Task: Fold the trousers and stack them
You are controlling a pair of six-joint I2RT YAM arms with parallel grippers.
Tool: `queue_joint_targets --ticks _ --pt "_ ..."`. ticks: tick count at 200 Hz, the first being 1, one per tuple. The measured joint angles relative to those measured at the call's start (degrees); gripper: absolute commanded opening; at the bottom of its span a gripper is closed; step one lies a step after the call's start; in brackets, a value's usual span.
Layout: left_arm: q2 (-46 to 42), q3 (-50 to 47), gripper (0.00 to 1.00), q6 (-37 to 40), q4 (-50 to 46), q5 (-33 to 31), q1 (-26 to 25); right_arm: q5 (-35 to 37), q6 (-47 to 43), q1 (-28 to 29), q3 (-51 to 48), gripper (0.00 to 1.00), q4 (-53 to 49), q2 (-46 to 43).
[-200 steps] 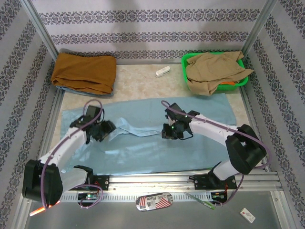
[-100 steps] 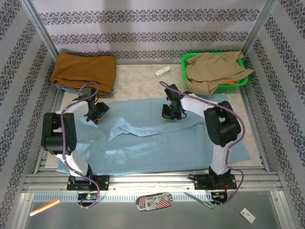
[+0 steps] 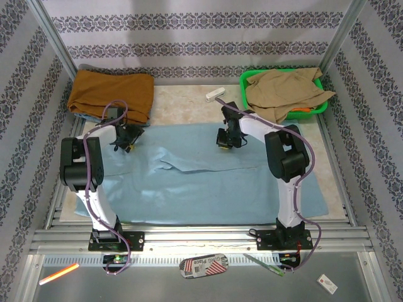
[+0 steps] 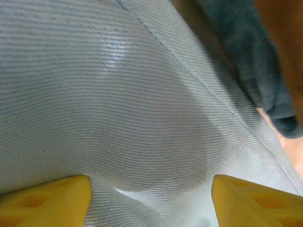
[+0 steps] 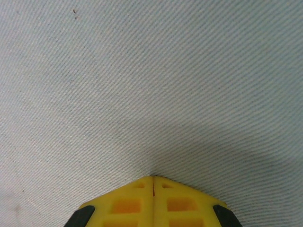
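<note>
- Pale-blue trousers [image 3: 208, 189] lie long axis left-to-right across the tabletop [image 3: 182, 107], their left edge partly hidden behind an arm.
- Left hand [image 4: 151, 189] spread wide over the cloth.
- Right hand [image 5: 154, 182] closed tight, possibly pinching cloth.

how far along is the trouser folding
Early. Done: the trousers lie spread mostly flat across the table, with one wrinkle mid-cloth. In hand: both grippers sit at the far edge, the left gripper open over the cloth, the right gripper shut against it. Left: no fold made yet, and stacking is not started.
</note>
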Motion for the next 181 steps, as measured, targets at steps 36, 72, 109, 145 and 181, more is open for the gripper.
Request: queue_joint_targets --ticks 36,72,109,145,181 --pt "2.3 3.4 0.76 2.4 0.0 1.6 0.0 0.0 -0.8 -1.8 6.1 0.00 -3.0 3.7" --pt "-2.0 -1.2 0.78 4.4 0.0 1.6 -0.2 0.4 -2.0 -2.9 9.2 0.04 -4.8 5.2" --pt "-14.2 -10.1 0.77 6.0 -3.6 -1.7 -4.8 1.2 -2.0 -3.2 9.3 0.13 -5.5 4.7" --pt "-26.9 -21.1 0.76 6.2 -5.0 -4.0 -11.2 2.2 -1.9 -2.4 4.0 0.18 -5.2 -4.3" --pt "-29.7 -30.7 0.75 4.0 -4.2 -4.9 -12.4 3.0 -1.3 -1.5 -6.9 0.19 -2.2 -19.7"
